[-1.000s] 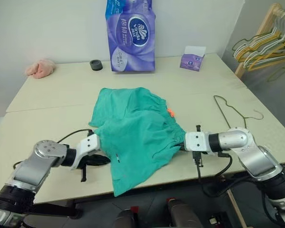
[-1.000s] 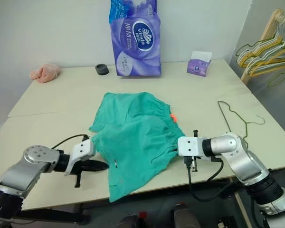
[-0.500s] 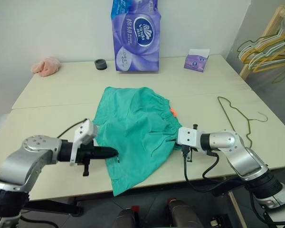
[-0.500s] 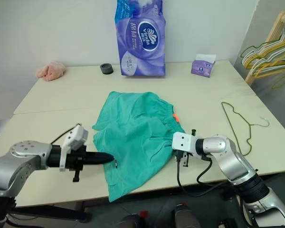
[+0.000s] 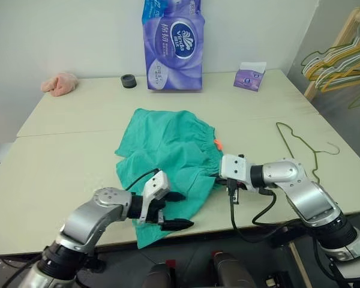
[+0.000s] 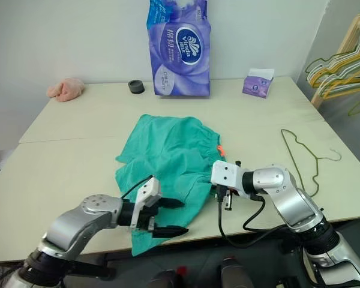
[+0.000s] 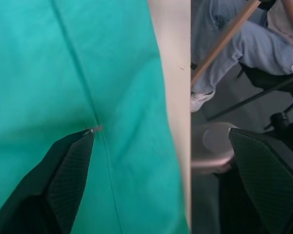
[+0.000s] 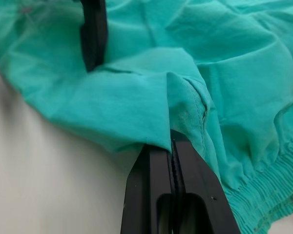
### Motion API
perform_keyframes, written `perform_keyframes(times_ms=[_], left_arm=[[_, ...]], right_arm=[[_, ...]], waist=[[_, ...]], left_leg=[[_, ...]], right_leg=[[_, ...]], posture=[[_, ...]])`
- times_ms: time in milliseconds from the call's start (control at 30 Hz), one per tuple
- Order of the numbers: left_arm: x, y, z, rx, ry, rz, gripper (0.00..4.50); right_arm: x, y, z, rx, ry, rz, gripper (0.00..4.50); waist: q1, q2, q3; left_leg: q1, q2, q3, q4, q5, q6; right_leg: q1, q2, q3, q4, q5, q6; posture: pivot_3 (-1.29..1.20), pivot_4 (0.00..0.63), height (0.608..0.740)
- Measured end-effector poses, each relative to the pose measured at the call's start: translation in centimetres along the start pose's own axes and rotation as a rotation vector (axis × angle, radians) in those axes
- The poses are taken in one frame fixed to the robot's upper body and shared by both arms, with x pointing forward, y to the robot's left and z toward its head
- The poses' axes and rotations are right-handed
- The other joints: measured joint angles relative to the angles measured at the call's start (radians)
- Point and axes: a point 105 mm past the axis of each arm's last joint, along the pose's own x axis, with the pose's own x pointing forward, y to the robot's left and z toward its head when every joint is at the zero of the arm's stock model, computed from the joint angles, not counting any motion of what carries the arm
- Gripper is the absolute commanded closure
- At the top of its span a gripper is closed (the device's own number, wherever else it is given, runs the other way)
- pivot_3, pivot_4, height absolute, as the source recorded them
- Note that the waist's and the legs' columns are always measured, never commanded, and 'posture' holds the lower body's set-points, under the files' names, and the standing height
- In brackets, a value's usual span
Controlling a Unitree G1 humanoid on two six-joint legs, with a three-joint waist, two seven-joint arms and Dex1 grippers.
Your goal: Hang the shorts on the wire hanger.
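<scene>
The left gripper (image 5: pixel 175 211) stood with its two black fingers spread wide apart over the near hem of the shorts (image 5: pixel 168 157), one finger lying on the teal fabric and the other out past the table (image 5: pixel 60 162) edge, holding nothing. A second before, those fingers had been pressed together at the shorts' left edge, further to the robot's left; since then the arm had swung in toward the middle of the garment and the fingers had parted. In the left wrist view one fingertip (image 7: pixel 73 161) rested beside a seam of the shorts, and a seated person's legs (image 7: pixel 234 44) showed beyond the table edge.

The right gripper (image 8: pixel 172 146) was clamped shut on a fold of the shorts at their right side, just below the gathered waistband, as it had been a second earlier; its place against the shorts had hardly changed. The left gripper's black finger (image 8: pixel 94 34) lay on the cloth further along.

The shorts lay spread on the table's near half, their lower leg hanging over the front edge, the small orange tag (image 5: pixel 216 143) at their right. The wire hanger (image 5: pixel 300 147) lay flat to the right of the shorts, well apart from them, untouched.
</scene>
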Motion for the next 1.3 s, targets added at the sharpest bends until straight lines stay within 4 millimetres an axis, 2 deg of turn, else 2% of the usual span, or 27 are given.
perform_keyframes(times_ms=[200, 400, 433, 500, 700, 900, 1100, 1300], left_arm=[[0.9, 0.8, -1.2, 0.106, 0.078, 0.072, 0.01], [-1.3, 2.3, -1.9, 0.207, 0.154, 0.160, 0.01], [-1.8, 2.4, -2.1, 0.220, 0.167, 0.165, 0.41], [-2.5, 2.6, -2.4, 0.237, 0.184, 0.173, 0.82], [-3.5, 2.6, -2.9, 0.287, 0.210, 0.162, 2.69], [-4.7, 3.3, -2.9, 0.268, 0.214, 0.186, 4.47], [-5.5, 3.4, -3.0, 0.221, 0.201, 0.178, 4.47], [-7.5, 4.5, -2.4, 0.199, 0.210, 0.215, 4.50]], right_arm=[[0.0, -0.7, 0.9, 0.005, -0.013, -0.009, 4.50], [-0.1, -0.9, 0.8, 0.031, -0.009, -0.020, 4.50], [-0.2, -0.9, 0.8, 0.035, -0.011, -0.019, 4.50], [-0.2, -0.9, 0.8, 0.042, -0.013, -0.015, 4.50], [-0.2, -0.8, 0.9, 0.047, -0.021, -0.008, 4.50], [0.0, -0.5, 1.2, 0.062, -0.044, 0.011, 4.50], [-0.2, 0.6, 1.0, 0.031, -0.041, 0.052, 4.50], [-0.7, 1.6, -0.1, -0.122, -0.009, 0.073, 2.68]], waist=[[-0.005, 0.000, 0.000], [-0.005, 0.000, 0.000], [-0.005, 0.000, 0.000], [-0.005, 0.000, 0.000], [-0.005, 0.000, 0.000], [-0.005, 0.000, 0.000], [-0.004, 0.000, 0.000], [-0.003, 0.000, 0.000]], left_leg=[[0.000, 0.000, -0.001, 0.000, 0.000, 0.000], [0.000, 0.000, -0.001, 0.000, 0.000, 0.000], [0.000, 0.000, -0.001, 0.000, 0.000, 0.000], [0.000, 0.000, -0.001, -0.001, 0.000, 0.000], [0.000, 0.000, -0.001, -0.001, 0.000, 0.000], [0.000, 0.000, -0.001, -0.001, 0.000, 0.000], [0.000, 0.000, -0.001, 0.000, 0.000, 0.000], [0.000, 0.000, 0.000, 0.000, 0.000, 0.000]], right_leg=[[0.000, 0.000, 0.000, 0.000, 0.000, 0.000], [0.000, 0.000, 0.000, 0.000, 0.000, 0.000], [0.000, 0.000, 0.000, 0.000, 0.000, 0.000], [0.000, 0.000, 0.000, 0.000, 0.000, 0.000], [0.000, 0.000, 0.000, 0.000, 0.000, 0.000], [0.000, 0.000, -0.001, 0.000, 0.000, 0.000], [0.000, 0.000, -0.001, 0.000, 0.000, 0.000], [0.000, 0.000, -0.002, 0.000, 0.000, 0.000]], posture=[[-0.16, 0.095, 0.740], [-0.15, 0.095, 0.740], [-0.15, 0.095, 0.740], [-0.15, 0.095, 0.740], [-0.14, 0.093, 0.740], [-0.14, 0.091, 0.740], [-0.14, 0.087, 0.740], [-0.13, 0.084, 0.740]])
